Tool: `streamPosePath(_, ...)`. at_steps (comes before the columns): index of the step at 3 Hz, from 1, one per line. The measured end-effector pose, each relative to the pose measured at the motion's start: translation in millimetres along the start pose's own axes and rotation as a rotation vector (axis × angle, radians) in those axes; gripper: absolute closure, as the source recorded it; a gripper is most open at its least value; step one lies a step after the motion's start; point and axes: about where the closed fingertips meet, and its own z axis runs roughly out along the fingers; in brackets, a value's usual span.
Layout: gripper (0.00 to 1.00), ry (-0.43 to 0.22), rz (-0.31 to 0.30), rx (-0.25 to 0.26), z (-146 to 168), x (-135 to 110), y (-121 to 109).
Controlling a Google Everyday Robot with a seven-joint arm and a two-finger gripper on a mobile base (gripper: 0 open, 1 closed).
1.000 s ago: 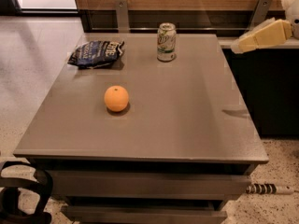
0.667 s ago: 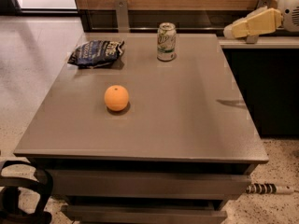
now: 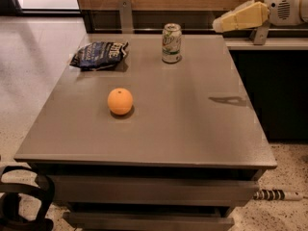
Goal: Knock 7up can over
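Observation:
The 7up can [image 3: 171, 43] stands upright near the far edge of the grey table [image 3: 192, 129], silver-white with green markings. My gripper [image 3: 222, 23] is in the air at the upper right, to the right of the can and a little above its top, apart from it. Its yellowish fingers [image 3: 243, 17] point left toward the can. Its shadow [image 3: 230, 100] falls on the table's right side.
A dark blue chip bag [image 3: 100, 55] lies at the far left of the table. An orange [image 3: 120, 101] sits left of centre. A wooden panel and a metal post [image 3: 125, 13] stand behind the table. A lower counter [image 3: 269, 44] adjoins on the right.
My gripper has moved left and slightly up, closer to the can. The can, orange and chip bag have not moved.

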Motion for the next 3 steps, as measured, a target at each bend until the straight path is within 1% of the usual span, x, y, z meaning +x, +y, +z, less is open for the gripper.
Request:
streamPosePath(1, 0.0, -0.015, 0.004, -0.007, 10.1, 0.0, -3.5)
streamPosePath(2, 0.0, -0.051, -0.007, -0.024, 42.6, 4.7, -14.8)
streamPosePath(3, 0.0, -0.101, 0.001, -0.045, 74.8, 14.2, -26.1)
